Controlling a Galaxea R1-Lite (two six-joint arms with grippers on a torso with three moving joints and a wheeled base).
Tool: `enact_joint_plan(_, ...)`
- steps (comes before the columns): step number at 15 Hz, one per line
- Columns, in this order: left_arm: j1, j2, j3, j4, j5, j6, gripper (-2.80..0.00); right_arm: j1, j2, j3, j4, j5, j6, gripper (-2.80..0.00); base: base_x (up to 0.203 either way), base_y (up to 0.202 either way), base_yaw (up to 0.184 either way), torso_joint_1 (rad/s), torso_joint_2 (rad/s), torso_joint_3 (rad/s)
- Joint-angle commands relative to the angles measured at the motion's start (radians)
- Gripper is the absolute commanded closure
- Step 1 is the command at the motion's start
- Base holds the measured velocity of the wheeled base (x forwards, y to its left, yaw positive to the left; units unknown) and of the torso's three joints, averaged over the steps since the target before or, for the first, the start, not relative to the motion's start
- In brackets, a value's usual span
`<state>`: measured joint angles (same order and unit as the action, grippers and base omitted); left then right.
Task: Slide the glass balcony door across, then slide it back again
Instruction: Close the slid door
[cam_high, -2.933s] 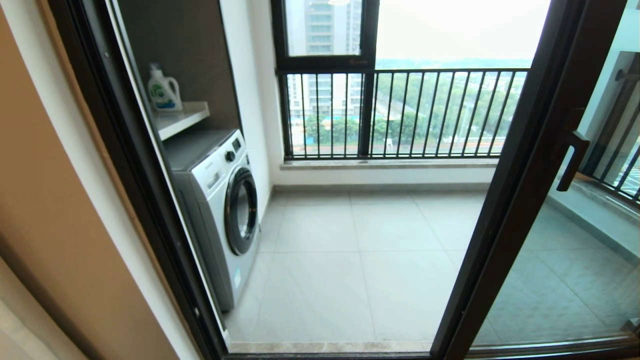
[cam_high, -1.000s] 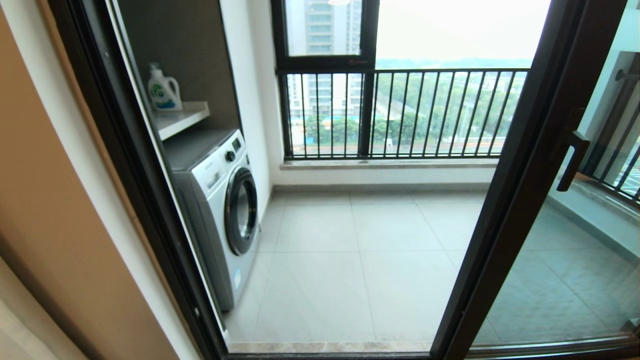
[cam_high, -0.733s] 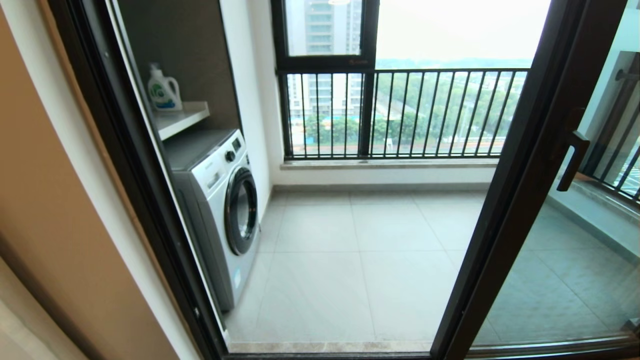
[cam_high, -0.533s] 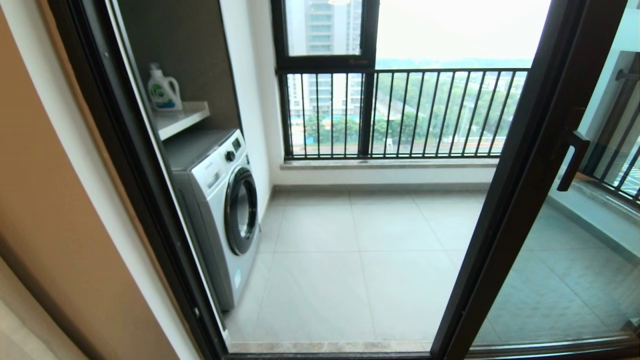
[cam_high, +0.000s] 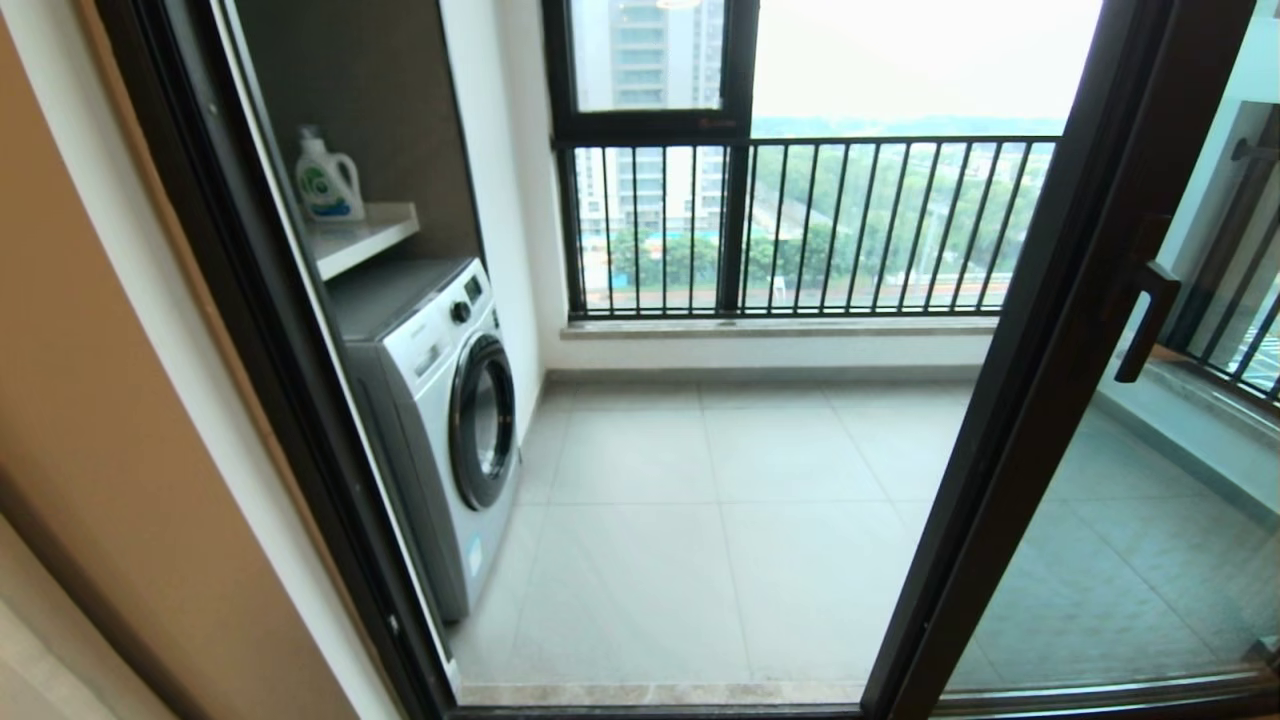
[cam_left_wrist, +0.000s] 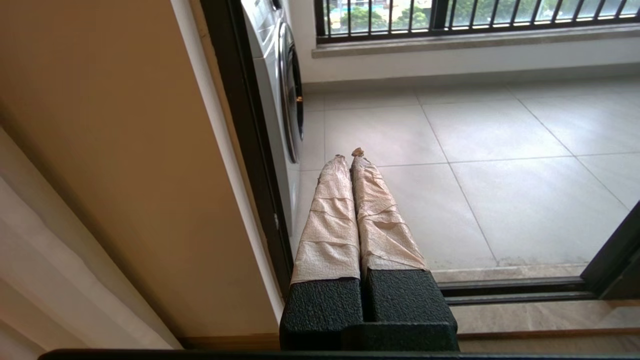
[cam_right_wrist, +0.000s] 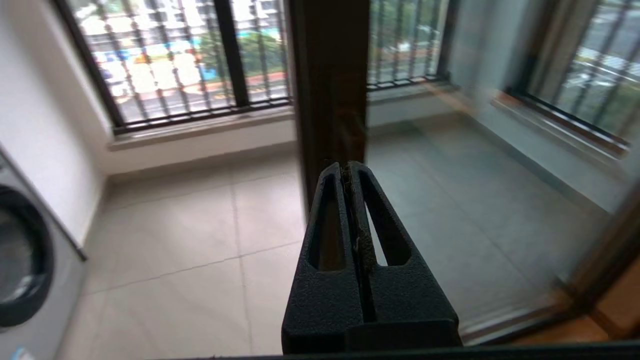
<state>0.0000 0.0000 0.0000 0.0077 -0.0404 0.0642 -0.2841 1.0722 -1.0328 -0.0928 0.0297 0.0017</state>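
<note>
While pressed shut, right claw (cam_right_wrist: 348, 167) faces glass balcony door (cam_right_wrist: 330, 90) frame.

Only a slight change shows in the head view. The glass balcony door (cam_high: 1040, 400) now stands a shade farther toward the robot's right, and its bar handle (cam_high: 1147, 320) and the upper stretch of the dark frame have crept that way with it. The shifted frame lies straight ahead of the right gripper (cam_right_wrist: 348, 167), just beyond its pressed-together tips.
</note>
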Motion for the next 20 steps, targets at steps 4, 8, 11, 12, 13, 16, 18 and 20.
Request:
enact_joint_plan(4,0.0,0.002,0.002,0.0,-0.001,0.0,0.0,-0.303,0.128,0.018,0.029,0.008,-0.031,0.0,0.0,0.0,0.0,0.0,0.0,0.0)
enact_joint_plan(8,0.0,0.002,0.002,0.0,-0.001,0.001,0.0,-0.369,0.335,0.002,-0.042,0.025,-0.048,0.0,0.0,0.0,0.0,0.0,0.0,0.0)
enact_joint_plan(11,0.0,0.002,0.002,0.0,-0.001,0.002,0.0,-0.378,0.505,-0.028,-0.214,0.043,-0.046,0.0,0.0,0.0,0.0,0.0,0.0,0.0)
enact_joint_plan(12,0.0,0.002,0.002,0.0,0.001,0.0,0.0,-0.38,0.537,-0.04,-0.246,0.056,-0.045,0.0,0.0,0.0,0.0,0.0,0.0,0.0)
enact_joint_plan(13,0.0,0.002,0.002,0.0,0.001,0.0,0.0,-0.382,0.557,-0.053,-0.257,0.098,-0.044,0.0,0.0,0.0,0.0,0.0,0.0,0.0)
enact_joint_plan(16,0.0,0.002,0.002,0.0,-0.001,0.0,0.0,-0.385,0.607,-0.115,-0.261,0.249,-0.018,0.0,0.0,0.0,0.0,0.0,0.0,0.0)
enact_joint_plan(18,0.0,0.002,0.002,0.0,-0.001,0.001,0.0,-0.384,0.64,-0.147,-0.261,0.312,-0.011,0.0,0.0,0.0,0.0,0.0,0.0,0.0)
enact_joint_plan(20,0.0,0.002,0.002,0.0,0.0,0.0,0.0,-0.381,0.677,-0.17,-0.263,0.346,-0.011,0.0,0.0,0.0,0.0,0.0,0.0,0.0)
